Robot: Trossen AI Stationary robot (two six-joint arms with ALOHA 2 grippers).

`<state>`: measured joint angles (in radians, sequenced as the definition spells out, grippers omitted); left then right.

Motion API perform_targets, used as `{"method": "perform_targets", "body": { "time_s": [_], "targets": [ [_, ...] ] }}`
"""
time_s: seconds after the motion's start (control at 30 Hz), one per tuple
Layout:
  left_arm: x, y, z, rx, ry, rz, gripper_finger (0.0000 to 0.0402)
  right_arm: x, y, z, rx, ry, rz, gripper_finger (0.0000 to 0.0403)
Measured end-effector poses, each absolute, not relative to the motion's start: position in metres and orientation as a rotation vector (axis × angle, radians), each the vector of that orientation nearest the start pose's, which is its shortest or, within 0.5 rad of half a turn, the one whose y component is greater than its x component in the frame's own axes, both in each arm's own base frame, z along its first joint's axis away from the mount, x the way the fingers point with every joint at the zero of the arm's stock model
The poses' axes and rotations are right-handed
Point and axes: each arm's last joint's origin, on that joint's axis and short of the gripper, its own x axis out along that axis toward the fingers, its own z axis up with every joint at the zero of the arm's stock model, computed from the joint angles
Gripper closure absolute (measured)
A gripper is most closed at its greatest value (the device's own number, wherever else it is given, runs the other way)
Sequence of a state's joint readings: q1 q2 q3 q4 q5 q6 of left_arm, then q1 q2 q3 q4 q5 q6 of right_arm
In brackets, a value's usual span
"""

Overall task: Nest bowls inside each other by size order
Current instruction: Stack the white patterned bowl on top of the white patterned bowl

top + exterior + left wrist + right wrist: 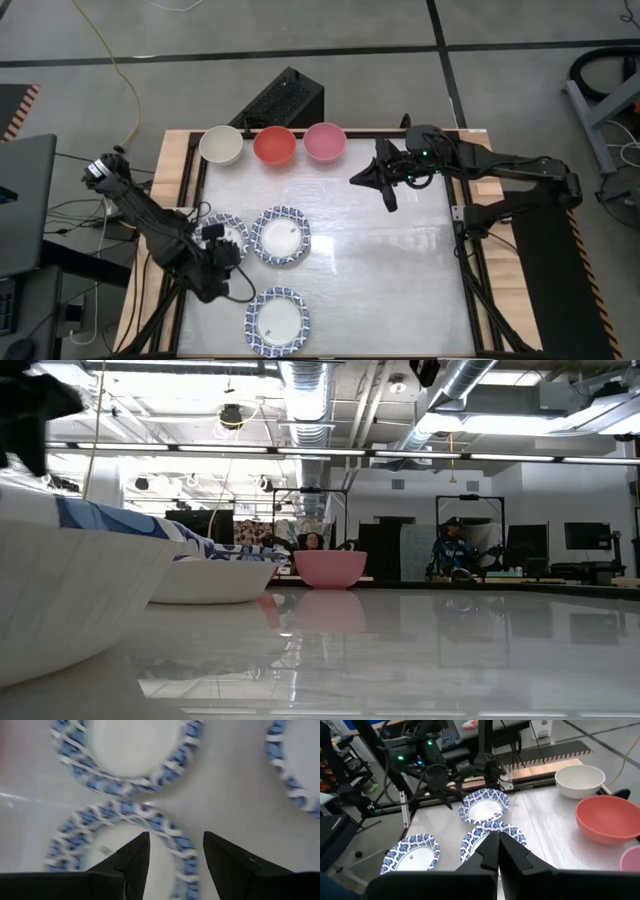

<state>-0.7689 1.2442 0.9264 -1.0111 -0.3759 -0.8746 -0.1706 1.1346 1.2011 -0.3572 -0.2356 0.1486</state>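
Now hovering with left end effector (pixel 172 851) spread over a patterned bowl (pixel 222 235) rim for pickup, right end effector (pixel 385 185) clenched empty above the counter (pixel 400 280).

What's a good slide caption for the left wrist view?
Open left gripper poised over the rim of a blue-and-white patterned bowl, two more patterned bowls beside it.

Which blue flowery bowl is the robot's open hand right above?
The patterned bowl at the table's left edge, under the open left gripper; the other two sit clear of it.
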Motion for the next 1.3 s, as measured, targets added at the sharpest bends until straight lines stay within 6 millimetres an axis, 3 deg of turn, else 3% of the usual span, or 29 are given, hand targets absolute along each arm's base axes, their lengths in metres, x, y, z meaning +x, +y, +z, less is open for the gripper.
{"method": "perform_targets", "body": {
  "time_s": [0.27, 0.97, 1.13, 1.3],
  "targets": [
    [0.153, -0.166, 0.219, -0.072, 1.227, 0.177, 0.0226, 0.243, -0.039, 0.386, 0.216, 0.324, 0.023, 0.0376],
    [0.158, -0.186, 0.171, 0.055, 1.336, 0.35, 0.023, 0.243, -0.038, 0.386, 0.223, 0.323, 0.025, 0.0376],
    [0.159, -0.188, 0.161, 0.07, 1.358, 0.375, 0.0271, 0.243, -0.038, 0.386, 0.226, 0.323, 0.024, 0.0376],
    [0.16, -0.185, 0.16, 0.013, 1.35, 0.432, 0.0357, 0.243, -0.038, 0.386, 0.226, 0.323, 0.024, 0.0376]
  ]
}}
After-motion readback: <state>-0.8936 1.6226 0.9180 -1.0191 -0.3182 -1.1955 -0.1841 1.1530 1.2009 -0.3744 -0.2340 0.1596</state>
